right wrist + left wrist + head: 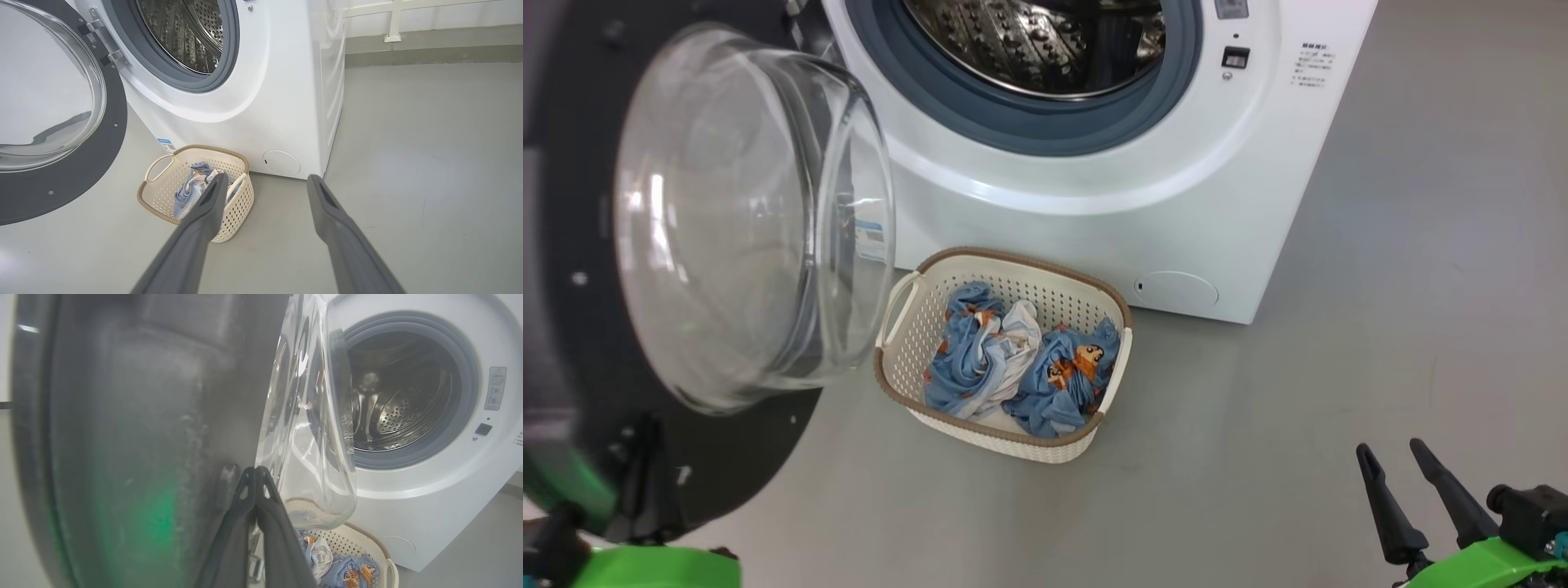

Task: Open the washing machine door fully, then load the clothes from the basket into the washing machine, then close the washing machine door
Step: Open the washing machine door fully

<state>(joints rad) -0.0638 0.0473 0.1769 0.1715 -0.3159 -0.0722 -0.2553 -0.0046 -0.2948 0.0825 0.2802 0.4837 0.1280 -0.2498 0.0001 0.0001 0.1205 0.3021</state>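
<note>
The washing machine (1094, 212) stands with its steel drum (1045, 41) exposed. The washing machine door (572, 204) is swung out to the left, its glass porthole (743, 220) bulging toward the machine. On the floor before the machine sits the basket (1013, 257), holding the blue printed and white clothes (1013, 359). My left gripper (255, 471) is shut, fingertips together against the door's dark face (143, 416) beside the glass, nothing between them. My right gripper (1392, 453) hangs open and empty at the lower right, well away from the basket (196, 148).
Bare grey floor (1421, 286) stretches to the right of the machine and in front of the basket. A low wall with a white rail (392, 20) runs behind. The open door overhangs the basket's left handle (898, 306).
</note>
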